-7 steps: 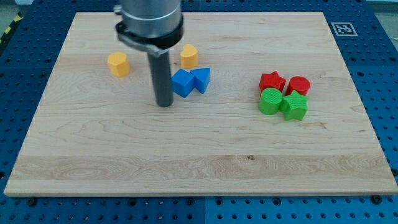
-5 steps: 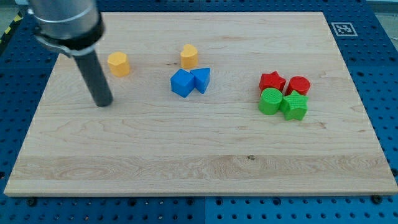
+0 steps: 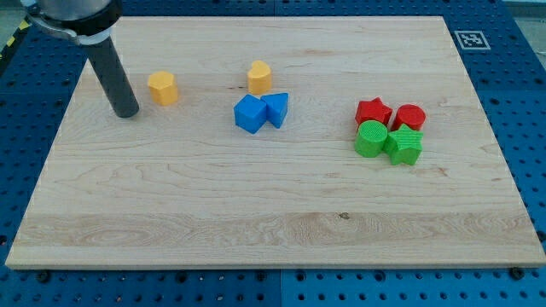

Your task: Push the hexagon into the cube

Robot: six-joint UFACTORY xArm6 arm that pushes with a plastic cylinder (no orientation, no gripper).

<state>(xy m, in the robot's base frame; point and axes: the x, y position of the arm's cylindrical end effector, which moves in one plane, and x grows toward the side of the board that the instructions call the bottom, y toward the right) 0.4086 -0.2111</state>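
Sitting at the view's upper left, my tip (image 3: 126,112) rests on the bench (image 3: 256,222), just left of the yellow hexagon (image 3: 162,88) and slightly lower in the view. Small gap between them, no contact visible. No hand on this arm, just the dark rod (image 3: 113,77), so nothing to report as apart or together.

Yellow hexagon: upper left part of the bench, standing alone. Blue cube (image 3: 250,113) is well to its right and a bit lower, near the middle of the upper half. Bare wood between hexagon and cube.

Blue triangle block (image 3: 276,108) touches the cube's right side. Second yellow block (image 3: 259,77), shape hard to make out, sits just above the blue pair, close but apart from them.

Right side cluster, four blocks packed together:
- red star (image 3: 373,111), top left
- red block (image 3: 410,117), top right, rounded outline, exact shape unclear
- green cylinder (image 3: 370,139), bottom left
- green block (image 3: 404,147), bottom right, looks star-like, not certain

These four are touching or nearly so; well apart from the blue pair.

Black-and-white marker tag (image 3: 471,39) at the top right corner of the bench. Blue perforated surface (image 3: 529,102) surrounds the bench on all sides.
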